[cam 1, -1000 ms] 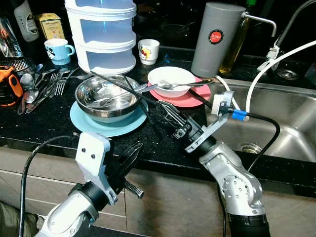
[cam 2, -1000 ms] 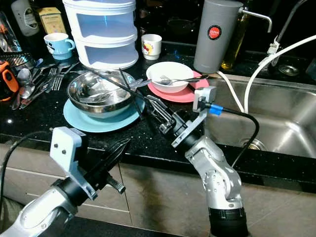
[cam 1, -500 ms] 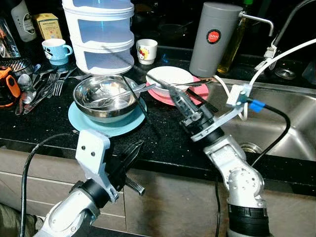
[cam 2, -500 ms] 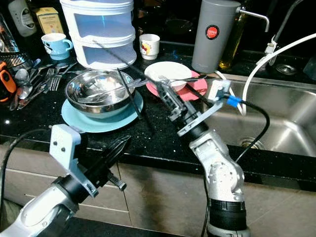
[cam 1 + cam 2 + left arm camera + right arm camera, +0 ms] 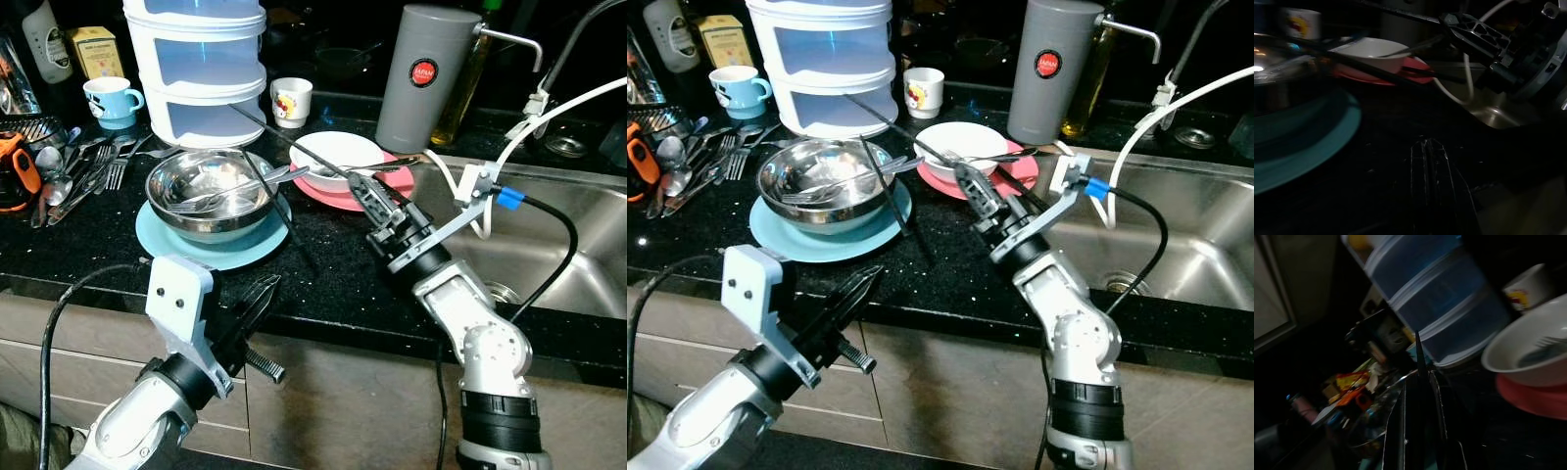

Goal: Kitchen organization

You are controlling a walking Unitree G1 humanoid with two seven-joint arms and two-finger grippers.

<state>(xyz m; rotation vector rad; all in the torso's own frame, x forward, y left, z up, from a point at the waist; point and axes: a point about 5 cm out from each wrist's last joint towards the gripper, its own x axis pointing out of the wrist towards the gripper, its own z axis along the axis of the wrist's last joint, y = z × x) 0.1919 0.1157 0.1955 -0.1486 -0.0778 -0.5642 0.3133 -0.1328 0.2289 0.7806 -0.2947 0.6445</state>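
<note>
Two grippers: the left is low at the front of a dark stone counter, the right is raised over it.
Cutlery pile: forks and spoons lie loose at the far left of the counter, beside an orange tool.
Blue mug: it stands behind the cutlery, near a yellow box.
Left gripper: it hangs before the counter's front edge, below the teal plate. Its fingers are pressed together with nothing between them.
Steel bowl: it sits on a teal plate with a fork and a spoon inside.
Loose chopstick: a dark stick leans over the bowl's right rim, with its lower end on the counter.
Stacked containers: a white and clear tower stands behind the bowl, with a small white cup just to its right.
Held chopstick: a long dark chopstick slants up from the right gripper toward the tower, passing above the gap between the two bowls.
White bowl: it sits on a pink plate with a fork resting in it.
Right gripper: it is raised over the counter just in front of the pink plate, and its fingers are clamped on the held chopstick.
Grey canister: it stands upright behind the pink plate.
Sink: the steel basin is at the far right, and a white hose arcs over its near corner.
</note>
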